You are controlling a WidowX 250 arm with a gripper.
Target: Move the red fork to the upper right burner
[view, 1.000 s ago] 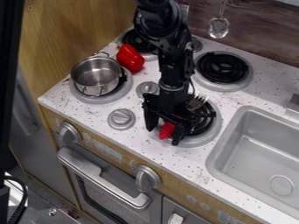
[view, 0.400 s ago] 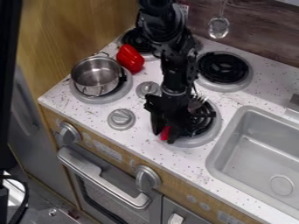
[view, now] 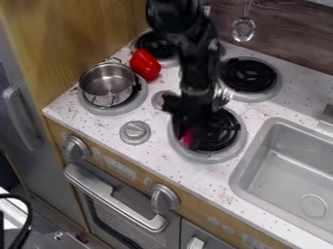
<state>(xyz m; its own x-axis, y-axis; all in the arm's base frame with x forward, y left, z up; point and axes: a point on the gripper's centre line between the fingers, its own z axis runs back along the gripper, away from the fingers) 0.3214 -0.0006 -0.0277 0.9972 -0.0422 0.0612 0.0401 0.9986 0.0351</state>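
Observation:
The black gripper [view: 186, 127] hangs over the left part of the lower right burner [view: 226, 142], shut on the red fork. Of the fork, the red handle [view: 188, 136] shows between the fingers, and the metal tines [view: 222, 94] stick out behind the gripper toward the upper right. The middle of the fork is hidden by the gripper. Beyond it, the upper right burner [view: 248, 75] has a black coil with nothing on it.
A metal pot [view: 108, 84] stands on the lower left burner. A red pepper [view: 145, 64] lies between it and the upper left burner [view: 156, 44]. The sink [view: 292, 168] is at the right. A metal utensil [view: 243, 30] hangs at the back wall.
The gripper has closed on the fork's handle and moved up and back, carrying the fork; the tines have shifted toward the upper right burner.

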